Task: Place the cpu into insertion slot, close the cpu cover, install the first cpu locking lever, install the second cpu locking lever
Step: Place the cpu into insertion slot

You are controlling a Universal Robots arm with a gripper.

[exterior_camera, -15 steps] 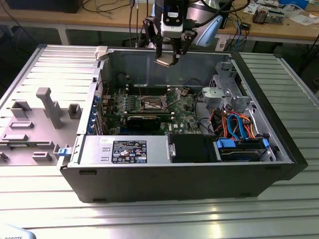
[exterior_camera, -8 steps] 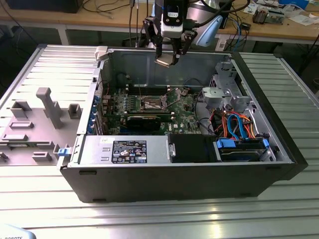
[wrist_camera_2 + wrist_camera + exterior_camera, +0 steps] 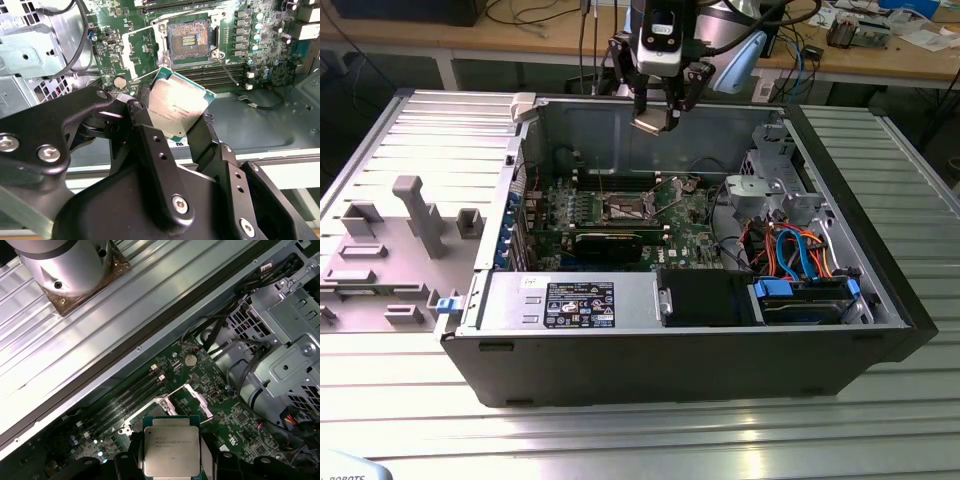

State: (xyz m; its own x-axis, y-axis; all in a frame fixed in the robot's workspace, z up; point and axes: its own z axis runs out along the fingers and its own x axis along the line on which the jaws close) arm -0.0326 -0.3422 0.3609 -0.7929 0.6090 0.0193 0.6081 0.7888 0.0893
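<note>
On the exterior view's left, a grey moulded fixture (image 3: 390,250) with blocky uprights lies on the ribbed metal table (image 3: 620,440). Next to it sits the open black case (image 3: 670,360), its inner walls bare grey sheet metal. Along its near edge runs a silver box (image 3: 570,300) with a black label of white print, too small to read, and a small white sticker.

Further in lies the green board (image 3: 690,215), crowded with small parts. A long black card (image 3: 610,243) lies across it. Just beyond the card is the square socket (image 3: 623,210) with its metal rim. In the second wrist view the socket (image 3: 189,40) lies uncovered, showing a dark bed with a gold-toned patch. The thin silver cover (image 3: 136,49), a frame with a window, stands swung open beside it.

Above the case's far wall hangs the black gripper (image 3: 658,118), about half open, holding the cpu (image 3: 648,124), well above the socket. In both wrist views the cpu (image 3: 177,107) (image 3: 171,450) is a flat square with a dull silver lid and a teal-green edge, pinched on opposite sides by the two black fingers (image 3: 205,130). Its lid bears fine engraved print.

On the exterior view's right stands a perforated silver drive cage (image 3: 775,185). Nearer the camera, orange and blue cables (image 3: 795,250) curl beside it.
</note>
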